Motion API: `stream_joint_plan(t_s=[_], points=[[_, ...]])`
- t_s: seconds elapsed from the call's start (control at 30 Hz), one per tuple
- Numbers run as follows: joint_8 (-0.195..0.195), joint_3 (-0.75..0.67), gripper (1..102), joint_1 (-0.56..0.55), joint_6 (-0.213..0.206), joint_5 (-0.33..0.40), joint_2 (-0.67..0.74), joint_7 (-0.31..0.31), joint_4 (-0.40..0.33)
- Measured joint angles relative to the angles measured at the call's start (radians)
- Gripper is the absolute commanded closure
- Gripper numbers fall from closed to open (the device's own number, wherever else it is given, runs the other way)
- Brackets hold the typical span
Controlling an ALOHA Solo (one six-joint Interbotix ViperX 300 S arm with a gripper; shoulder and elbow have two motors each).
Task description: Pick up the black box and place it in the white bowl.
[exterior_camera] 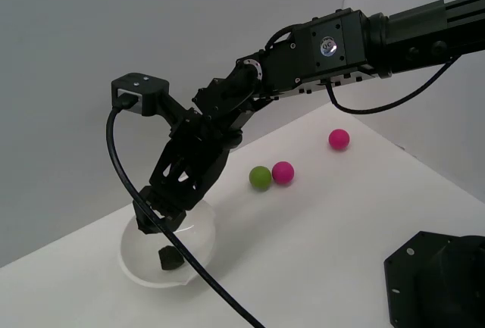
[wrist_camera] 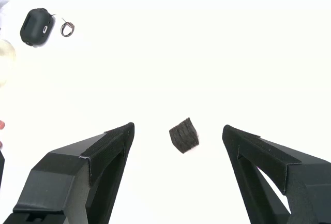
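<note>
The white bowl [exterior_camera: 203, 231] stands near the table's edge by the wall at the exterior view's left. The black box [exterior_camera: 170, 257], a tiny matte cube, lies inside it on the bottom. My gripper [exterior_camera: 159, 223] hangs just above the bowl's rim, open and empty, its fingers spread over the cube. In the wrist view the black box [wrist_camera: 184, 135] lies free between the two open fingers of my gripper [wrist_camera: 178, 129], touching neither. There the surface is washed out white, so the bowl's rim does not show.
A green ball [exterior_camera: 260, 177] and a pink ball [exterior_camera: 283, 172] lie side by side behind the bowl; another pink ball [exterior_camera: 339, 139] lies farther back. A large black base [exterior_camera: 439, 282] stands at the front right. A black cable [exterior_camera: 151, 214] crosses the bowl. A small black rounded item [wrist_camera: 36, 27] with a ring shows in the wrist view.
</note>
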State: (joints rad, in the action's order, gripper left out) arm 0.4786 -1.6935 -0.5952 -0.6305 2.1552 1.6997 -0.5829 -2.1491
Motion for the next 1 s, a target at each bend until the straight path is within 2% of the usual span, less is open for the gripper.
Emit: stream_joint_plan(t_s=[0.2, 0.3, 0.37, 0.47, 0.53, 0.73, 1.0], points=[[0.0, 0.0, 4, 0.0, -0.002, 0.0, 0.0, 0.0, 0.0], [0.0, 0.0, 8, 0.002, -0.002, 0.0, 0.002, 0.0, 0.0], [0.0, -0.002, 15, 0.003, 0.002, 0.0, 0.002, 0.0, 0.0], [0.009, -0.005, 34, 0.015, 0.003, 0.0, 0.005, 0.0, 0.0], [0.011, -0.018, 39, 0.026, 0.005, 0.0, 0.018, 0.0, 0.0], [0.012, -0.086, 41, 0.078, 0.006, 0.017, 0.084, 0.0, -0.015], [0.011, -0.193, 48, 0.169, 0.015, 0.101, 0.193, 0.0, -0.107]])
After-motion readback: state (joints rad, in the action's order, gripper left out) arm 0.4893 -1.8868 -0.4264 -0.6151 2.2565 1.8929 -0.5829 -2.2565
